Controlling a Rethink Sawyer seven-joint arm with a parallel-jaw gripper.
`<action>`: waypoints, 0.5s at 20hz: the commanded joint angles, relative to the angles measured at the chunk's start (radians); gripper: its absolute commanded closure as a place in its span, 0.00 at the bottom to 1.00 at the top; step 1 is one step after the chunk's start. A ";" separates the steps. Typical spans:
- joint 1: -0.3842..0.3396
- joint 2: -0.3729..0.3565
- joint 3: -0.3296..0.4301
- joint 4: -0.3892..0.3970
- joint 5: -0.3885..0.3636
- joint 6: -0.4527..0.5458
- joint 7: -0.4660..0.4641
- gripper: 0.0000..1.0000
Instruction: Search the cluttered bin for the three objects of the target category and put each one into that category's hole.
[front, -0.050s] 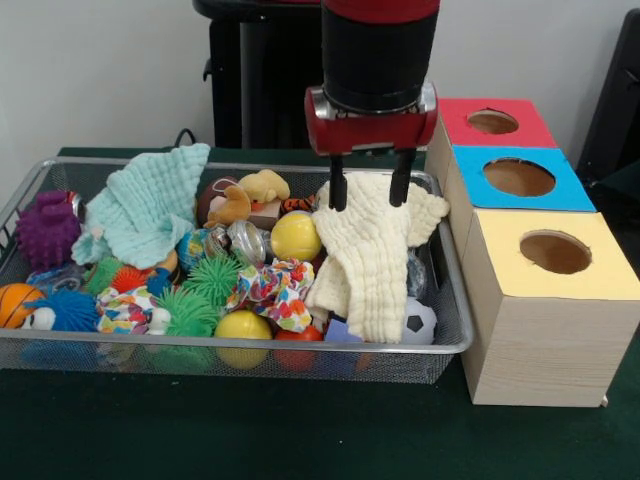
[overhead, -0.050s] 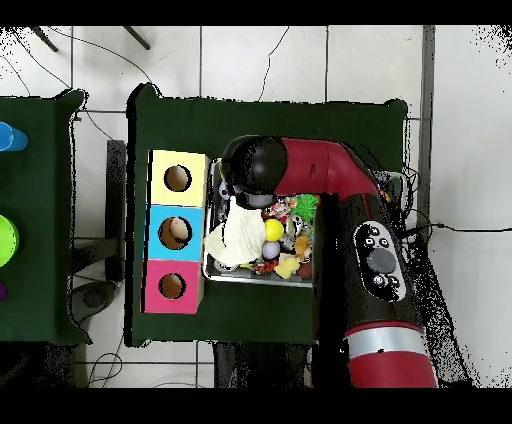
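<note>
- My gripper (front, -0.050s: 369, 188) hangs over the right part of the wire bin (front, -0.050s: 452, 340). Its two black fingers (front, -0.050s: 338, 190) stand apart, and their tips overlap the upper part of the cream cloth (front, -0.050s: 372, 250) in the front view; I cannot tell if they press into it.
- The cream cloth lies draped over the right end of the bin. It hides most things under it; only a small soccer ball (front, -0.050s: 419, 321) shows at its lower right corner.
- A light blue cloth (front, -0.050s: 145, 205) covers the back left area, and what lies under it I cannot see.
- Between the two cloths I make out a yellow ball (front, -0.050s: 295, 237), a second yellow ball (front, -0.050s: 243, 325) near the front wall, a green spiky ball (front, -0.050s: 47, 230) and a plush toy (front, -0.050s: 248, 195); a purple spiky ball lies left of the light blue cloth.
- A basketball (front, -0.050s: 17, 303) at the far left is partly cut by the bin wall.
- The box (front, -0.050s: 545, 340) with the red hole (front, -0.050s: 492, 121), blue hole (front, -0.050s: 518, 177) and yellow hole (front, -0.050s: 555, 252) stands just beside the bin.
- In the overhead view my arm (overhead, -0.050s: 340, 180) covers the gripper and part of the bin, so the fingers are hidden there.
</note>
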 joint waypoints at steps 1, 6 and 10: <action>-0.010 0.111 0.001 0.016 -0.093 -0.081 -0.007 0.00; -0.004 0.130 -0.021 -0.025 -0.144 -0.049 -0.014 0.00; -0.011 0.136 -0.017 -0.052 -0.168 -0.031 -0.022 0.00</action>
